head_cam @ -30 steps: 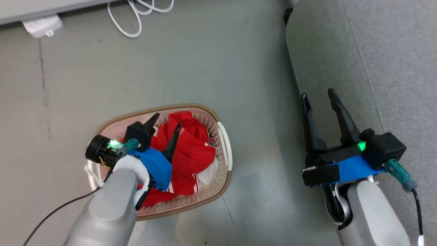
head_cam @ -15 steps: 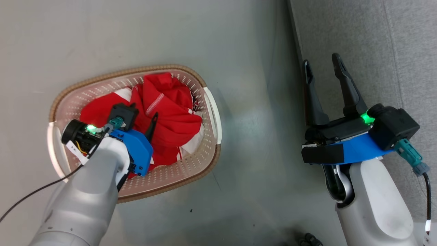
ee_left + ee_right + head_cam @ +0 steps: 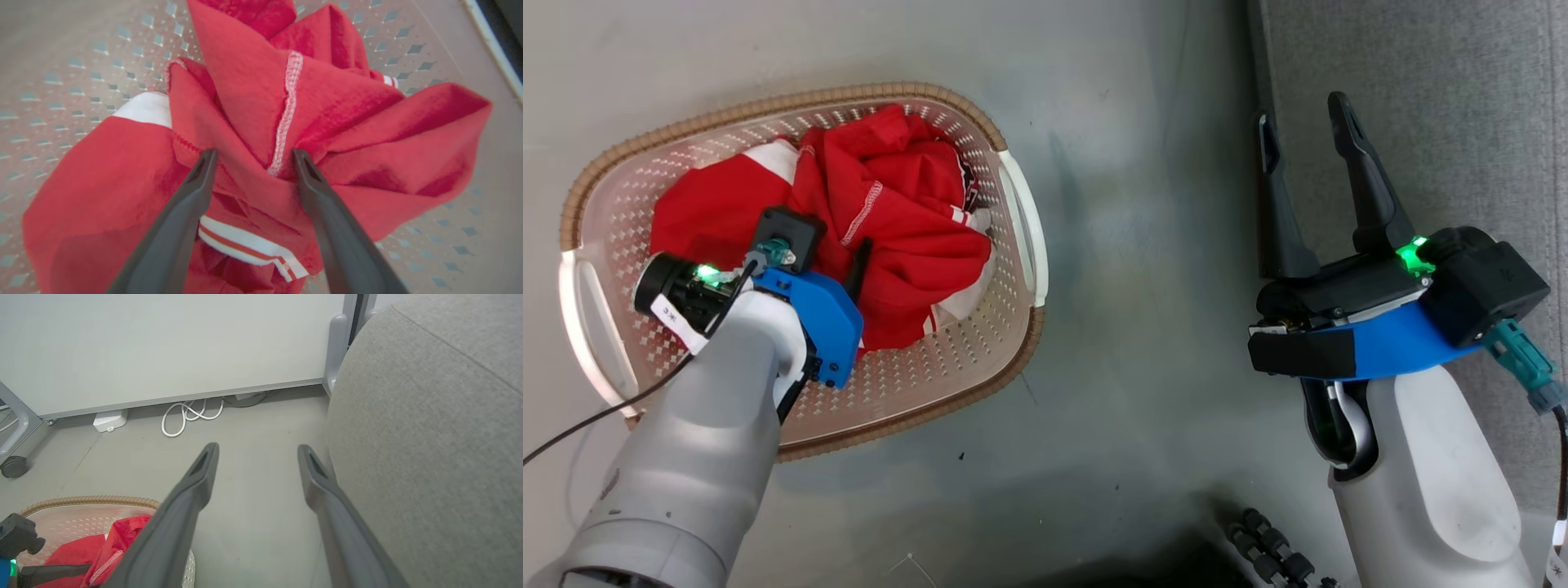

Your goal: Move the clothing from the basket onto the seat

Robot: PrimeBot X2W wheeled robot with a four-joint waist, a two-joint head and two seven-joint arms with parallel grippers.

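The clothing [image 3: 890, 212] is a crumpled bright red heap with white striped trim, lying in the cream perforated basket [image 3: 915, 384] on the floor. My left gripper [image 3: 829, 245] reaches down into the heap. In the left wrist view it [image 3: 254, 153] is open, its two fingers pressed into the clothing [image 3: 347, 118] on either side of a raised fold with a white seam. My right gripper [image 3: 1303, 110] is open and empty, hovering over the floor at the edge of the light-grey seat [image 3: 1445, 122]. The right wrist view shows this gripper [image 3: 257, 448] beside the seat [image 3: 429, 437].
Grey floor [image 3: 1143, 245] separates the basket from the seat. The right wrist view shows a white panel [image 3: 163, 343], a coiled white cable [image 3: 188, 416], a white adapter [image 3: 108, 420] and a caster [image 3: 14, 467] at the far side. Dark ridged parts [image 3: 1266, 547] show at the head view's bottom edge.
The head camera has tilted, so the basket now sits higher and further left in its view. My left gripper has sunk deeper into the red heap. Both grippers stay open.
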